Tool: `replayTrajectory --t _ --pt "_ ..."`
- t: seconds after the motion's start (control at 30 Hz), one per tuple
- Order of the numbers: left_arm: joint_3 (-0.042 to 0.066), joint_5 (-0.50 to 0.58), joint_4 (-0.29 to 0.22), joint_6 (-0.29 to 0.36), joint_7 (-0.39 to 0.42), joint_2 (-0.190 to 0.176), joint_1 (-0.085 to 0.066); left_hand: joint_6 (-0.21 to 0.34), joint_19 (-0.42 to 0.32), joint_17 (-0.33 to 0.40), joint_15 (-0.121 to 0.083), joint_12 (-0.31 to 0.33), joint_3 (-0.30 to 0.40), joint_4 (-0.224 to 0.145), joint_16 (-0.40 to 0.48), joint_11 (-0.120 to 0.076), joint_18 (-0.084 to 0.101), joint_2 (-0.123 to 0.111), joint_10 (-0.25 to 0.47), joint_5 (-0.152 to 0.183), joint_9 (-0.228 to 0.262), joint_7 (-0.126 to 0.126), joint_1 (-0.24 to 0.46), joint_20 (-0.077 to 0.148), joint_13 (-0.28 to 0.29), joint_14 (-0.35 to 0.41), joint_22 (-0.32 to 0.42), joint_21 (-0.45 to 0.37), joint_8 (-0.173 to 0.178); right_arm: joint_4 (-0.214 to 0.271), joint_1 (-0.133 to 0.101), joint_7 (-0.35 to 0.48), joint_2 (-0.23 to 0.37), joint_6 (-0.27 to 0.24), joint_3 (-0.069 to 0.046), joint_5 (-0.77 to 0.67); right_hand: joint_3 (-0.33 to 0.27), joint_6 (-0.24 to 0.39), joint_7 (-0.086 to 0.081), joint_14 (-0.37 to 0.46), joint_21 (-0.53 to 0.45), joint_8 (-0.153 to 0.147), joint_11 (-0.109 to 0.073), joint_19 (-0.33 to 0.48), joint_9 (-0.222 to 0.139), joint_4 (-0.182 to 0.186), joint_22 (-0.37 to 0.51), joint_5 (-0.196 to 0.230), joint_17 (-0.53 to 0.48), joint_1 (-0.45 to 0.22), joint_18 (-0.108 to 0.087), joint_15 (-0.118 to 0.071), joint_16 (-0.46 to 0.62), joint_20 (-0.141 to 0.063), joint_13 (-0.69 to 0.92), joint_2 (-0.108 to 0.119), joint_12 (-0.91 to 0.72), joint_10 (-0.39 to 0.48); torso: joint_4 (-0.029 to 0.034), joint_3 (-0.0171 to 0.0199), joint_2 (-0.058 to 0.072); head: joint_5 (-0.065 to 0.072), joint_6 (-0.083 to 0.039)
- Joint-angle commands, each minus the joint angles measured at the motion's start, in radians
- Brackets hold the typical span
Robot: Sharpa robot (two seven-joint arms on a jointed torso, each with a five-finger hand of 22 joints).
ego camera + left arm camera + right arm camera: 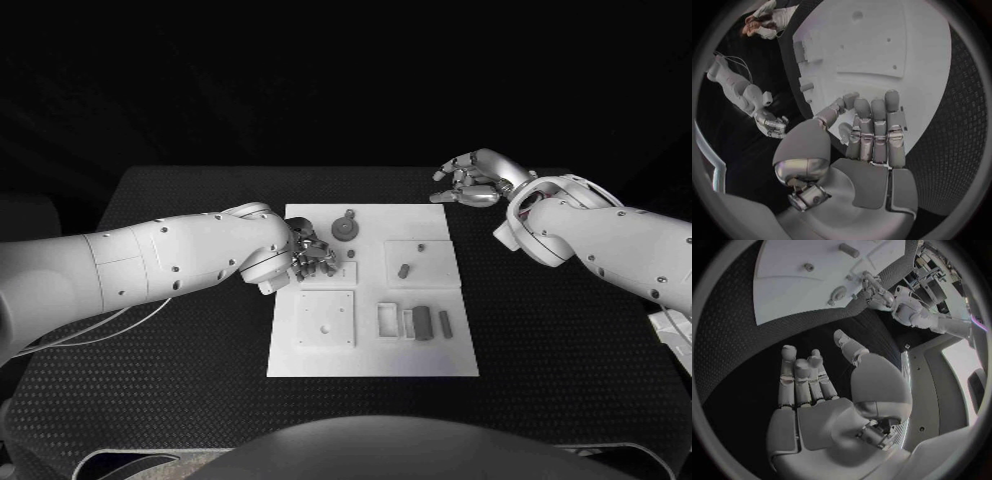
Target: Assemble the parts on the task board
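Black dimpled table [173, 400] under dim light, darkness beyond its edges.

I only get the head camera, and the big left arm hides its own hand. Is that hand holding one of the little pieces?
Observer: Yes. The left wrist view shows the left hand with its fingers closed over the task board, and a small piece in them.
Operator: What about the inside of the right hand? I just see its back.
Observer: In the right wrist view the right hand has a bare palm and holds nothing. It is over the black table, with the board beyond its fingertips.
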State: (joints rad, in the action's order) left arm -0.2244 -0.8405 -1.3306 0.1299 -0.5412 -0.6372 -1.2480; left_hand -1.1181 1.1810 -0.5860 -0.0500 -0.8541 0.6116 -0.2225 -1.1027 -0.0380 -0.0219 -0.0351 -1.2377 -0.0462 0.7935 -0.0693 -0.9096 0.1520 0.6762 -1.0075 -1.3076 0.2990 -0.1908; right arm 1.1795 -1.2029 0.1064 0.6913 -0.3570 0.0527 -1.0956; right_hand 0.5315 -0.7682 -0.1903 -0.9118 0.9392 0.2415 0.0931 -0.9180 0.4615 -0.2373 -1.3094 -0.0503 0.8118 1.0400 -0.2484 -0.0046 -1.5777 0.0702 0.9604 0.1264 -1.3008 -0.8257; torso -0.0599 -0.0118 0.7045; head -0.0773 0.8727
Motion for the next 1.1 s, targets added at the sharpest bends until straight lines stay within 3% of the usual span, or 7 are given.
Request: replayTrajectory --t 0.03,0.8,0.97,1.03,1.1 --pt "-0.003 0.000 0.001 0.020 -0.006 0.002 0.006 0.005 -0.005 0.001 -0.003 -0.006 0.047 -0.052 -0.006 -0.001 -0.019 0.083 0.009 -0.003 -0.002 -0.001 -0.078 -0.001 0.002 0.007 -0.021 -0.004 0.005 0.000 0.001 0.005 -0.001 0.011 0.000 -0.002 0.001 0.002 -0.011 -0.001 -0.005 0.005 -0.002 0.005 -0.002 0.007 -0.015 0.000 -0.001 -0.008 -0.013 -0.009 -0.005 0.001 -0.001 0.001 -0.004 0.005 -0.0006 0.0002 -0.001 0.000 0.000" --pt "-0.003 -0.032 -0.006 0.005 -0.002 0.003 0.008 0.005 -0.004 0.001 -0.003 -0.006 0.047 -0.054 -0.007 -0.001 -0.020 0.081 0.010 -0.003 -0.002 -0.001 -0.081 -0.001 0.006 0.007 -0.021 -0.003 0.005 0.000 0.001 0.005 0.000 0.012 0.000 -0.002 0.000 0.002 -0.011 0.000 -0.005 0.005 -0.002 0.005 -0.002 0.008 -0.015 0.000 -0.002 -0.008 -0.013 -0.009 -0.006 0.001 -0.003 0.001 -0.004 0.006 0.0000 0.0000 0.000 0.002 0.000" --pt "-0.003 -0.058 -0.005 0.030 0.000 0.007 0.008 0.005 -0.003 0.001 -0.002 -0.006 0.037 -0.045 -0.008 0.000 -0.019 0.069 0.011 -0.002 -0.001 -0.002 -0.070 -0.002 0.011 0.008 -0.021 -0.003 0.005 0.000 0.001 0.005 0.000 0.013 0.000 -0.002 0.000 0.002 -0.011 0.000 -0.005 0.005 -0.002 0.005 -0.002 0.008 -0.015 0.000 -0.002 -0.008 -0.013 -0.009 -0.006 0.001 -0.003 0.001 -0.005 0.006 -0.0002 0.0000 0.000 0.001 0.000" --pt "-0.003 -0.064 -0.005 0.030 -0.001 0.007 0.008 0.001 -0.001 0.000 -0.002 -0.007 0.017 -0.046 -0.010 0.000 -0.019 0.045 0.008 -0.002 0.001 -0.001 -0.057 -0.002 0.013 0.006 -0.022 -0.002 0.001 0.001 0.001 0.005 0.001 0.013 0.000 -0.002 0.000 0.002 -0.011 0.000 -0.005 0.005 -0.002 0.005 -0.002 0.008 -0.015 0.000 -0.002 -0.008 -0.013 -0.009 -0.006 0.001 -0.003 0.001 -0.005 0.006 -0.0003 0.0001 0.000 0.001 0.000" --pt "-0.003 -0.079 -0.005 0.027 -0.003 0.008 0.008 0.001 -0.001 0.000 -0.004 -0.005 -0.012 -0.054 -0.011 -0.003 -0.021 0.050 0.008 -0.002 0.004 0.001 -0.047 -0.001 0.015 0.006 -0.021 -0.001 0.000 0.001 0.001 0.005 0.001 0.012 0.000 -0.002 0.000 0.003 -0.011 0.000 -0.005 0.005 -0.002 0.005 -0.002 0.008 -0.015 0.000 -0.002 -0.008 -0.013 -0.009 -0.006 0.001 -0.003 0.001 -0.005 0.006 -0.0004 0.0003 0.000 0.002 0.000"
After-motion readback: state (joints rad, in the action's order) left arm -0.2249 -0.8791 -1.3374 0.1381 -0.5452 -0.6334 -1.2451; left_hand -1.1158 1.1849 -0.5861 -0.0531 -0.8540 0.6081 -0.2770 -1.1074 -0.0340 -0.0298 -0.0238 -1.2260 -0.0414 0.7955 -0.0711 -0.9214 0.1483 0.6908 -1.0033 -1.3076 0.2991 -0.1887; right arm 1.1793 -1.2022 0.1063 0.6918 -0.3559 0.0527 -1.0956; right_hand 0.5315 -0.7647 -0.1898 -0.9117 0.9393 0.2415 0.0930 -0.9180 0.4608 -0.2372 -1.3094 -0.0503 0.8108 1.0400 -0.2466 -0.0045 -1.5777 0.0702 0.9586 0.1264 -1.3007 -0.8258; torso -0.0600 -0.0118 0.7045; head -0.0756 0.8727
